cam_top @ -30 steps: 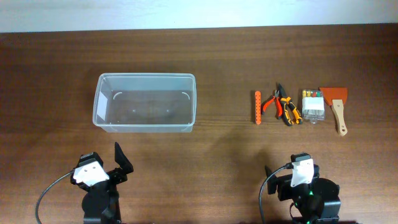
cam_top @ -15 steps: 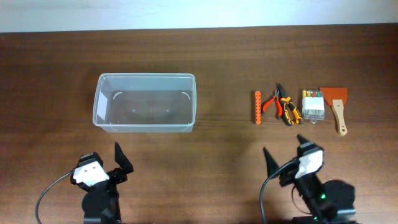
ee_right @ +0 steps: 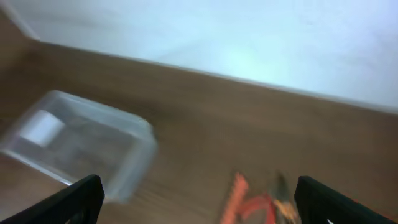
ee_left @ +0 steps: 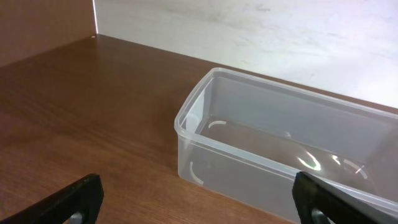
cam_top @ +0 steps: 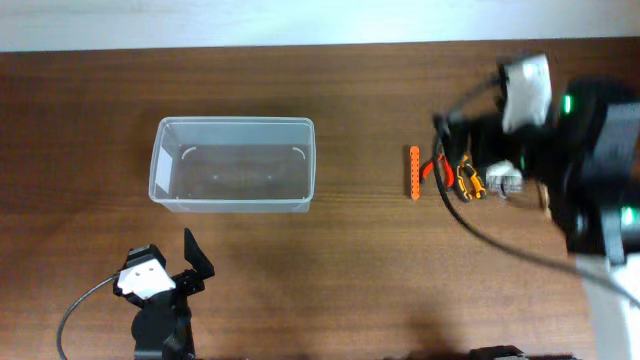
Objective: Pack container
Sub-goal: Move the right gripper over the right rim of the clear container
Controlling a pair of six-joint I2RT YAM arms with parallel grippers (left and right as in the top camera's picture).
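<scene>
Clear, translucent plastic rectangular tub with rounded corners and a rim (cam_top: 232, 165): stands upright on the dark brown wooden surface (cam_top: 360, 260), left of centre, mouth facing up. Its long axis runs left to right, parallel to the far edge of the surface; the short ends face left and right. In the left wrist view the tub (ee_left: 280, 155) lies ahead and to the right, its near-left corner closest to the camera.

Left hand (ee_left: 202, 211): low at the near edge, well apart from the tub, with bare surface between them. Its two fingers stand wide apart and grip nothing.

Right hand (ee_right: 205, 214): fingers spread apart, nothing between them. The right wrist view is blurred, but the tub (ee_right: 81, 146) shows at the left.

In the overhead view the right arm reaches over the right part of the surface and covers part of the tool row. Still visible there are a slim orange bar (cam_top: 414, 173) lying near to far, orange-and-black pliers (cam_top: 466, 180) just right of it, and part of a small clear box (cam_top: 505, 178). All three lie well apart from the tub.
</scene>
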